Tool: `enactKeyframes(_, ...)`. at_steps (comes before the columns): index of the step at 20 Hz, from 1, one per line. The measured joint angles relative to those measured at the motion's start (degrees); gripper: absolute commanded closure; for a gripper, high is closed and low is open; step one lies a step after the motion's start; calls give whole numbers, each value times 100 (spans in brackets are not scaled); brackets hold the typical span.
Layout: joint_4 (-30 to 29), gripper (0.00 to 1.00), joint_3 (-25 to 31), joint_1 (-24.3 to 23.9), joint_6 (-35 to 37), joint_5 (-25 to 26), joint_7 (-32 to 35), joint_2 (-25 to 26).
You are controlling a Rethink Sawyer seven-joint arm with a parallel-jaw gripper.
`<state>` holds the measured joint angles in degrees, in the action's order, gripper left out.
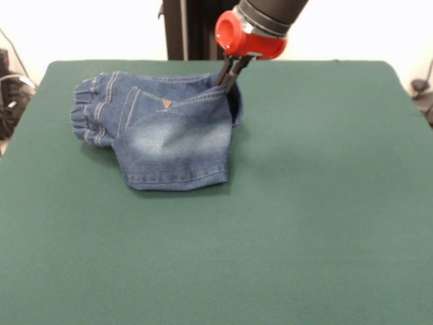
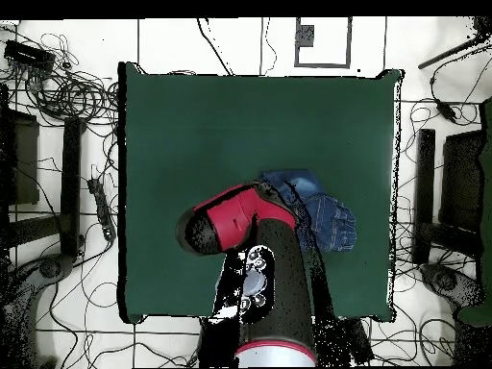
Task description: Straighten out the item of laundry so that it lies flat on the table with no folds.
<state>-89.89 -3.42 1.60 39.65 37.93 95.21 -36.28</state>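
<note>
At the fold, jaws: two dark fingers (image 1: pixel 226 76) reach down close together at the far right corner of the jeans (image 1: pixel 169 132); they look pinched on a folded denim edge, though the contact itself is partly hidden by cloth.
Gripper: the gripper (image 1: pixel 228 82) hangs under the red wrist collar (image 1: pixel 249 37), tilted slightly leftward.
Jeans, lie: doubled over into a compact bundle on the far left part of the table (image 1: pixel 325 203), gathered waistband to the left, pocket with orange stitching facing up, hem toward the near side.
Overhead: the arm (image 2: pixel 259 250) covers much of the garment; only its blue right part shows.
Step in hand: judged as gripping the top layer to peel it open.
Doing it well: lift only enough to free the upper layer, then draw it rightward over open felt, low and slow, so the lower layer stays put.
Risk: pinching both layers would drag the whole bundle without unfolding it.
</note>
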Motion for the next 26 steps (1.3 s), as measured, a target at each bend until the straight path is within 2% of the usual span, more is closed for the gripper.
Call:
enactKeyframes(14, 15, 100, -5, 124, 41, 159, 0, 35)
enactKeyframes(26, 164, 100, -5, 132, 264, -7, 0, 134)
